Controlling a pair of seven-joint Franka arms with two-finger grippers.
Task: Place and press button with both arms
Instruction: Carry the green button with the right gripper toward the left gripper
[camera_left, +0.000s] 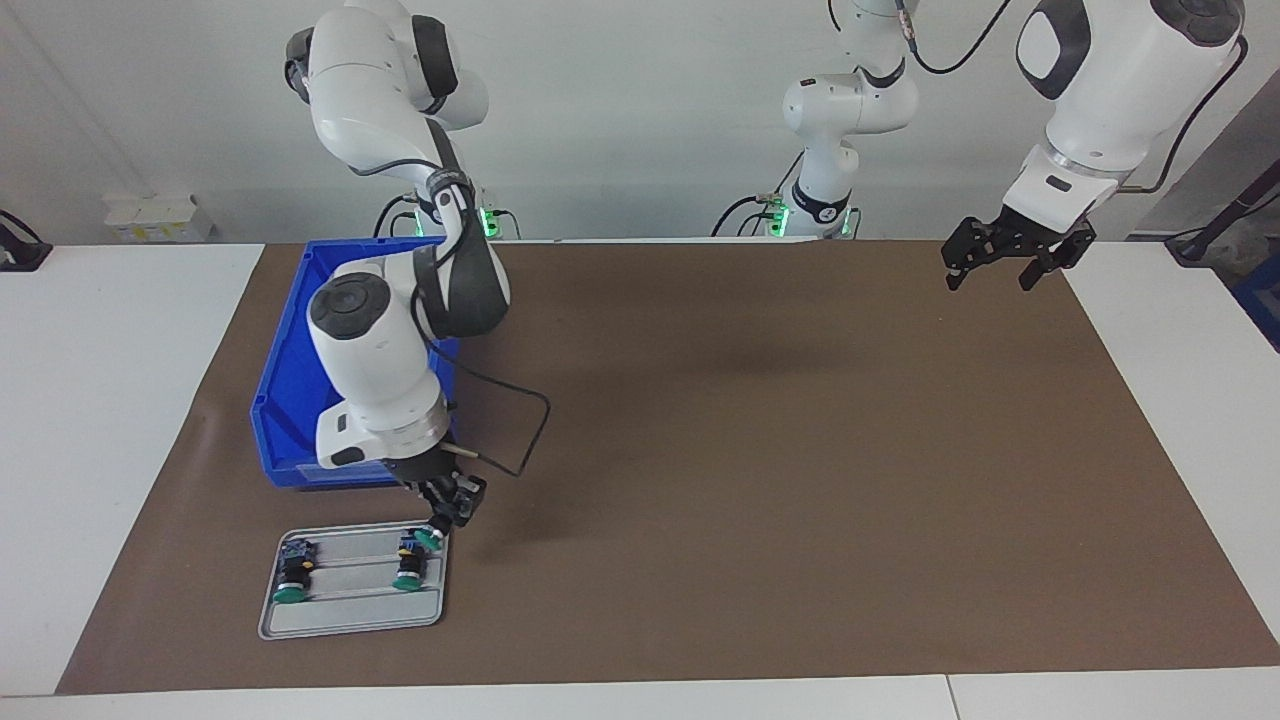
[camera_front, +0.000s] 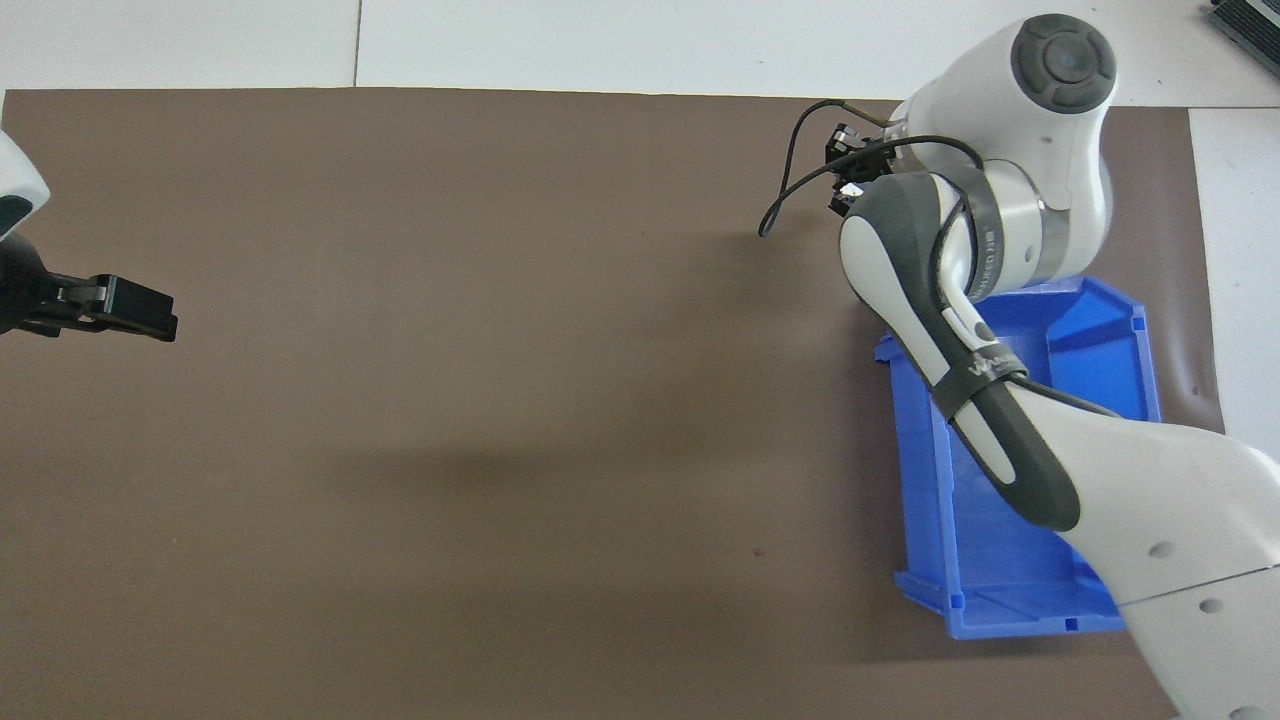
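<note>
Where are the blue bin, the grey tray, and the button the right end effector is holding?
bin (camera_left: 290, 395): facing view, on its blue outer wall.
tray (camera_left: 345, 618): facing view, on its bare grey strip farthest from the robots.
button (camera_left: 429, 539): facing view, on its green cap, below the right end effector (camera_left: 447, 508).

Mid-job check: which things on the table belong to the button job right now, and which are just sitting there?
In the job:
- button, held up by the right gripper over the corner of the grey tray
- left gripper, open, waiting over the left arm's end of the brown mat

Lying about:
- two other buttons on the tray
- blue bin, beside the tray, nearer the robots
</note>
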